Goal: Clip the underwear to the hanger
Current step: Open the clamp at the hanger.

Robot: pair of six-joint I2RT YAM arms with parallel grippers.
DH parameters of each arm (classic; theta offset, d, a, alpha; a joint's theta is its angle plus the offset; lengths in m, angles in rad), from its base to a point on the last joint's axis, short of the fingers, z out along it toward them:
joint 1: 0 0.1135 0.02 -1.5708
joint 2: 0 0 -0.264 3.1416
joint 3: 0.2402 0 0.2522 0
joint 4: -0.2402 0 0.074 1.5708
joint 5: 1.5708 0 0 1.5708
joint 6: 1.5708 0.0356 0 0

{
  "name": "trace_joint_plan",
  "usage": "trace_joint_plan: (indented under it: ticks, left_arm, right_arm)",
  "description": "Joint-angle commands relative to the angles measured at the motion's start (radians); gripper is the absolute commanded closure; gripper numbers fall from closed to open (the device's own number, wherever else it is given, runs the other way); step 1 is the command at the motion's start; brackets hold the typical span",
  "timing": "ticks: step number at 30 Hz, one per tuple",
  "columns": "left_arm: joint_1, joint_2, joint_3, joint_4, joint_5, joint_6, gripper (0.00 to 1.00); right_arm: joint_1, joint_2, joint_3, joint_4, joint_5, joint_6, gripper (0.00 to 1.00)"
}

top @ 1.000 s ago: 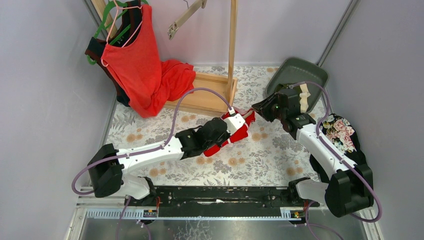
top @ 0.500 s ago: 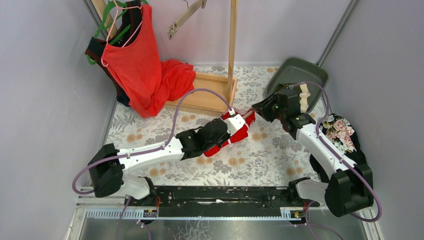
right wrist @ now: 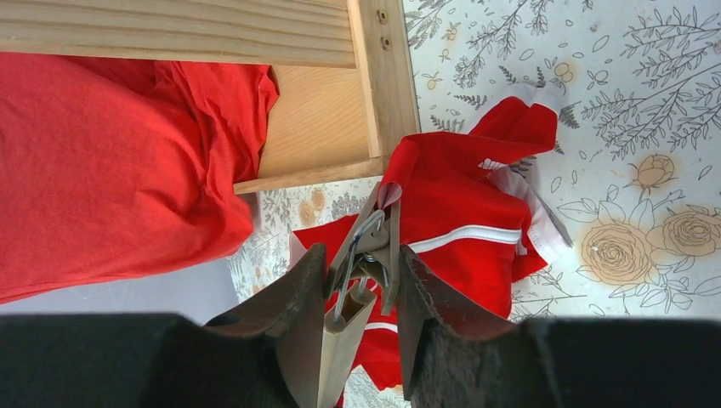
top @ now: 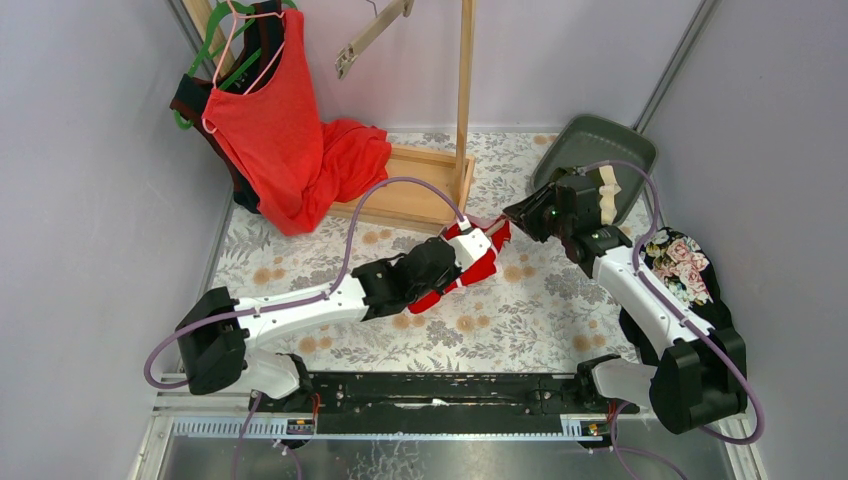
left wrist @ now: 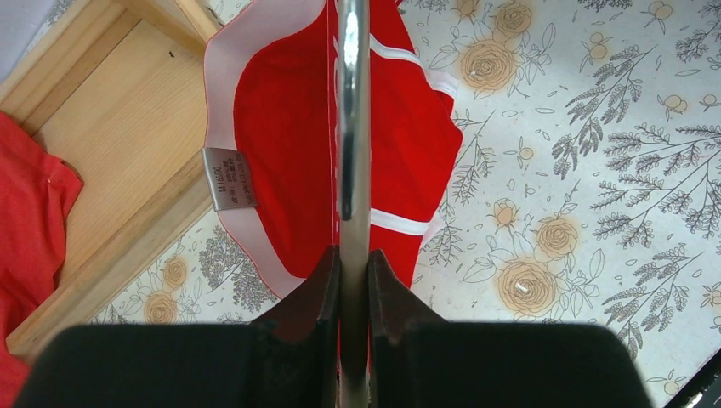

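Now your left gripper is clenched on the hanger, red briefs hanging against it. Your right gripper squeezes the clip at the briefs' edge: clipping underway, I judge; next, seat fabric, then ease off.

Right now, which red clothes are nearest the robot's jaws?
The small red briefs with white stripes, right by both arms' jaws. The big red tank top hangs far off at the back left.
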Motion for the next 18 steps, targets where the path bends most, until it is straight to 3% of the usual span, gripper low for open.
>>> trace_joint_plan:
  ticks: [1, 4, 7, 11, 15, 18]
  left_arm:
    - [-0.012, -0.003, 0.02, 0.076, -0.041, 0.016, 1.0]
    - [-0.017, 0.0, 0.021, 0.076, -0.046, 0.017, 1.0]
    - [-0.019, 0.002, 0.022, 0.076, -0.049, 0.019, 1.0]
    - [-0.021, 0.003, 0.024, 0.075, -0.051, 0.021, 1.0]
    - [-0.022, 0.005, 0.023, 0.074, -0.055, 0.021, 1.0]
    - [-0.024, 0.004, 0.021, 0.076, -0.059, 0.024, 1.0]
  right_arm:
    - [0.015, 0.002, 0.066, 0.02, -0.012, -0.047, 0.86]
    - [0.015, 0.006, 0.069, 0.013, -0.01, -0.049, 0.85]
    - [0.015, 0.012, 0.073, 0.01, -0.014, -0.052, 0.67]
    - [0.015, 0.014, 0.069, 0.016, -0.013, -0.052, 0.65]
    - [0.015, 0.018, 0.073, 0.012, -0.014, -0.053, 0.48]
    - [0.015, 0.018, 0.073, 0.011, -0.013, -0.053, 0.42]
